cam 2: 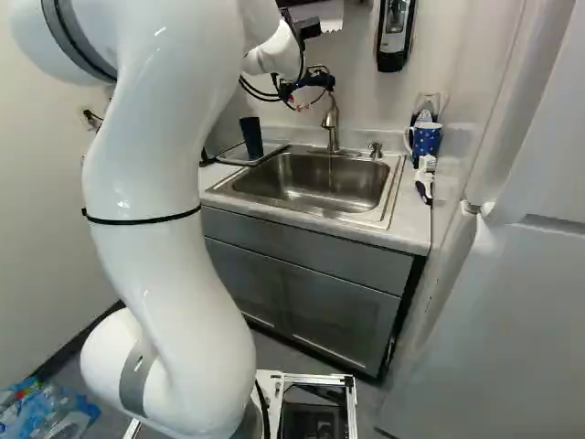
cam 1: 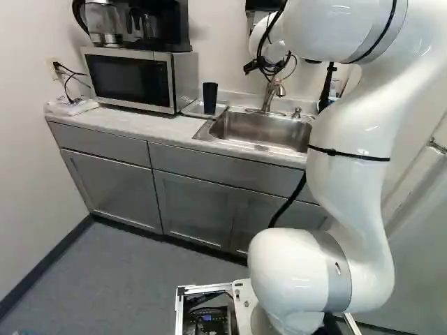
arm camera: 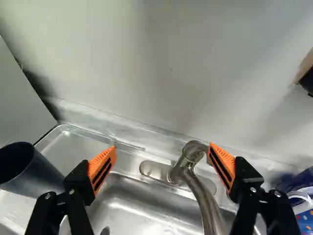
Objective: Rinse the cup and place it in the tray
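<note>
In the right base view my gripper (cam 2: 305,95) hangs by the faucet, over the back of the sink (cam 2: 315,183). Its orange fingers stand wide apart in the wrist view, and the gripper (arm camera: 162,148) has nothing between them. A dark blue cup (cam 1: 210,98) stands mouth up on the shallow tray (cam 1: 195,109) between microwave and sink. In the wrist view the cup (arm camera: 39,171) is outside the fingers, to one side, at the near end of the tray (arm camera: 73,147). The inside of the cup is too dark to make out.
The metal faucet (arm camera: 188,169) rises close ahead of the fingers, against the wall. A microwave (cam 1: 133,78) is beside the tray. Right of the sink in the right base view are a blue dotted mug (cam 2: 425,139) and a brush (cam 2: 424,178); a dispenser (cam 2: 395,32) hangs above.
</note>
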{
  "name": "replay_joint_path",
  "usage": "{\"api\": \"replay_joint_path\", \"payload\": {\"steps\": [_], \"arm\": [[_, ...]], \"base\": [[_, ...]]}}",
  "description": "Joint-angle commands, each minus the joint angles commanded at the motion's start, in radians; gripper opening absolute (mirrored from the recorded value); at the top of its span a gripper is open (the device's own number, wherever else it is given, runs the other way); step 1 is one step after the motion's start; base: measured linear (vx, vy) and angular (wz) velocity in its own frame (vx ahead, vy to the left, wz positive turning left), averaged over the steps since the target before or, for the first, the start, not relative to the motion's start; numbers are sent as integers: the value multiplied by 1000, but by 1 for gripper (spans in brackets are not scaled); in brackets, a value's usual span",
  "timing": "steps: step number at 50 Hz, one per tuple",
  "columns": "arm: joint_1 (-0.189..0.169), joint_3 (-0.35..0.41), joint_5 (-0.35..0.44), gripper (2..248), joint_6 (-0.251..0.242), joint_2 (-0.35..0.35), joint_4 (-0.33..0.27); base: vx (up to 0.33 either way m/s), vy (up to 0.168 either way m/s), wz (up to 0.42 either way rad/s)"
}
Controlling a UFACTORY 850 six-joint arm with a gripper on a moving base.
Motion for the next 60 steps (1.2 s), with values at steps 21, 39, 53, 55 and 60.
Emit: {"api": "replay_joint_path", "payload": {"steps": [21, 39, 53, 55, 60], "arm": [[-2, 25, -27, 247, 0, 21, 0], [-10, 41, 13, 247, 0, 35, 0], [-37, 76, 15, 247, 0, 66, 0], [-41, 83, 15, 247, 0, 72, 0], [-53, 100, 15, 247, 0, 88, 0]], "base": [[0, 0, 0], [2, 0, 2], [0, 0, 0], [0, 0, 0], [0, 0, 0]]}}
